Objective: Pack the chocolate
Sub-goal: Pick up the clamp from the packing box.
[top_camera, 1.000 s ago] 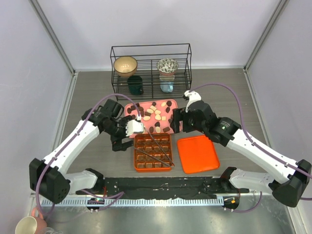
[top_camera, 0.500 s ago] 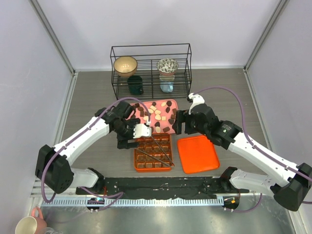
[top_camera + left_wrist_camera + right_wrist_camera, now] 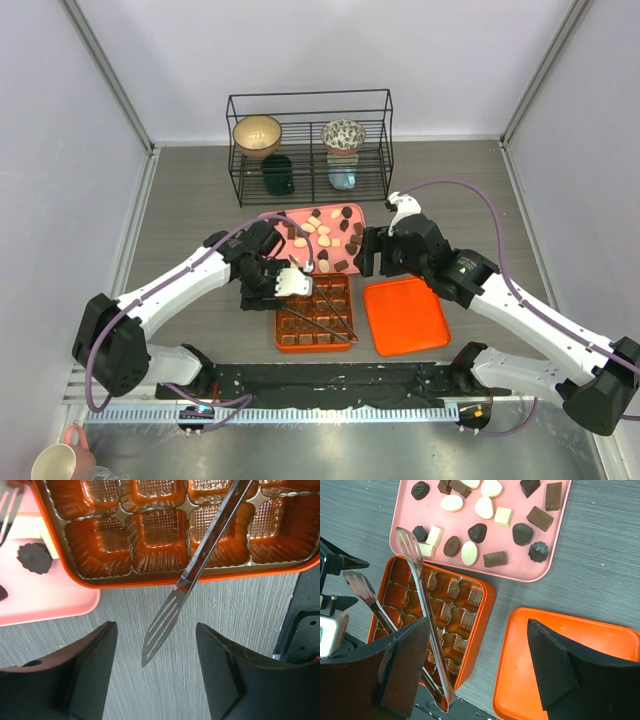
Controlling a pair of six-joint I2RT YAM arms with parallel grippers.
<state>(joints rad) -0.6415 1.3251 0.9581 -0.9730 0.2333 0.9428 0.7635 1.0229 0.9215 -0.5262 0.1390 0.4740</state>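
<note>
Top external view: the two arms lean in over the middle of the grey desk (image 3: 190, 200). The chocolate (image 3: 323, 231), in dark, tan and cream pieces, lies scattered on the pink tray (image 3: 517, 569). Every piece I can see is on that tray. Just in front of the tray sits the orange gridded box (image 3: 277, 330). A pair of metal tongs (image 3: 210, 535) lies slantwise across its cups. The flat orange lid (image 3: 405, 318) rests beside the box on the right. A wire rack (image 3: 309, 150) with bowls and cups stands at the back, well apart from the rest.

The left end effector (image 3: 155, 627) hangs low at the box's far left corner, close to the tray's edge. In the left wrist view its fingers (image 3: 90, 670) stand moderately apart. One slotted tong tip pokes past the box rim over bare desk and lies in the gap, touching neither finger.

The right end effector (image 3: 477, 622) hovers by the tray's right end, above the gap between box and lid. In the right wrist view it is spread wide and holds nothing.
</note>
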